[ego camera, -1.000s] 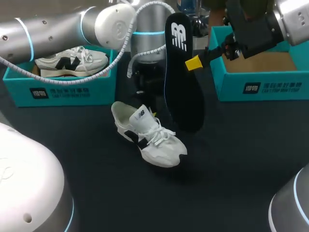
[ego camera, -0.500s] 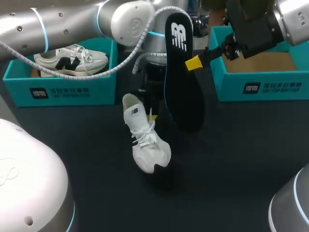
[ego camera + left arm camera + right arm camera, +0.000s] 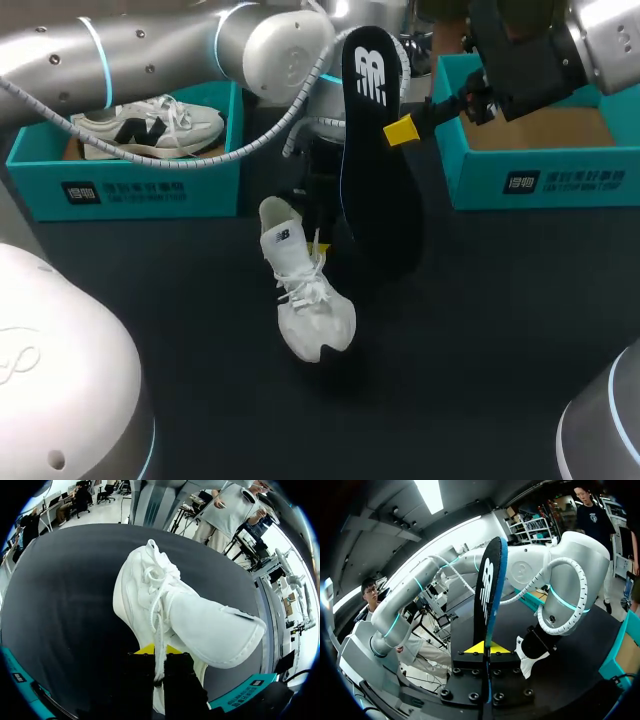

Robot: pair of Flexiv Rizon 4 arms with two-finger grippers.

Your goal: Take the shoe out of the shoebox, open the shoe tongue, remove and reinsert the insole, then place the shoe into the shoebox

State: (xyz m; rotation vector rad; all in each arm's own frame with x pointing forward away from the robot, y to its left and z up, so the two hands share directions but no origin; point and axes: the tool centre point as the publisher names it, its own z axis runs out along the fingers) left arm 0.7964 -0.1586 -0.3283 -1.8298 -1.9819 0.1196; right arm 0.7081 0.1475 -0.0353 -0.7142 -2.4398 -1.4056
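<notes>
White shoe (image 3: 170, 610) fills the left wrist view, a lace trailing down between the fingers of the left tool (image 3: 157, 652), which is clamped on the edge of its opening. Only the head view shows the shoe's place, toe on the dark table (image 3: 480, 330) between the two teal boxes, heel tipped up. It also shows my left arm coming in from the left, past the middle, and bending down over the shoe. The right wrist view shows the right tool (image 3: 481, 649) pinched on the black insole (image 3: 487, 590), which stands upright with a large white logo on it. In the head view my right arm holds it above the table beside the right shoebox (image 3: 540, 180). Both boxes carry black print on the front, too small to read, and the left shoebox (image 3: 120, 185) holds a second shoe (image 3: 150, 125).
</notes>
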